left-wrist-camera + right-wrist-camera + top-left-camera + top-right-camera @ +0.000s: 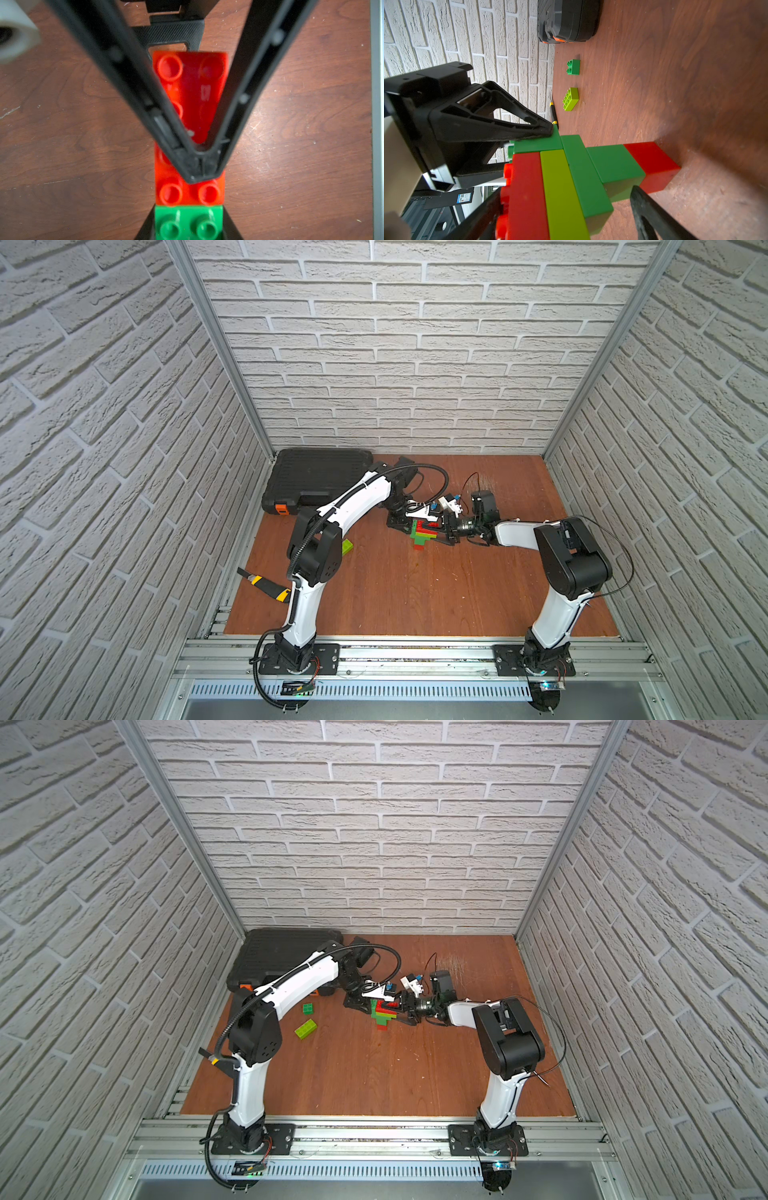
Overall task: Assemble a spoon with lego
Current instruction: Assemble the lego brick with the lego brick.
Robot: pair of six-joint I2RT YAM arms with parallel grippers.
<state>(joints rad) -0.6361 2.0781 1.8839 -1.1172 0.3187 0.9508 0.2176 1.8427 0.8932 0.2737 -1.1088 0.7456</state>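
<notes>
- The spoon (pixel 422 533) stands upright in the middle of the bench (pixel 415 597) on its single red foot, with a gripper on each side of it.
- The left gripper (pixel 199 168) has its jaws partly open and holds nothing. Its tips sit at the sides of the green top brick (pixel 195 93) of the head, touching it or just clear of it; I cannot tell which.
- The right gripper (pixel 438 532) has its jaws wide apart, straddling the head. One finger is by the red studs and the other is down beside the stem. The frames do not settle whether either finger presses.
- Handling, as a judgement: the spoon is hard, light, glossy plastic, and each brick is stiff. The whole is only stud-friction joints, so it is likely top-heavy on that narrow foot and may hinge or pop apart at the stem.
- The best hold is probably across the flat sides of the wide head layers. A push from above should go straight down so the figure does not tip.
- The left wrist view alone shows the top studs: the red brick, with a green one butting against it.
- The right wrist view alone shows the stepped profile of red, lime and green layers, then the green-and-red stem.
- A top view shows a loose dark green brick (pixel 308 1008) and a lime brick (pixel 306 1029) near the toolcase (pixel 286 957), well apart from the spoon. In the other top view the left arm (pixel 357 506) hides the dark green brick.
</notes>
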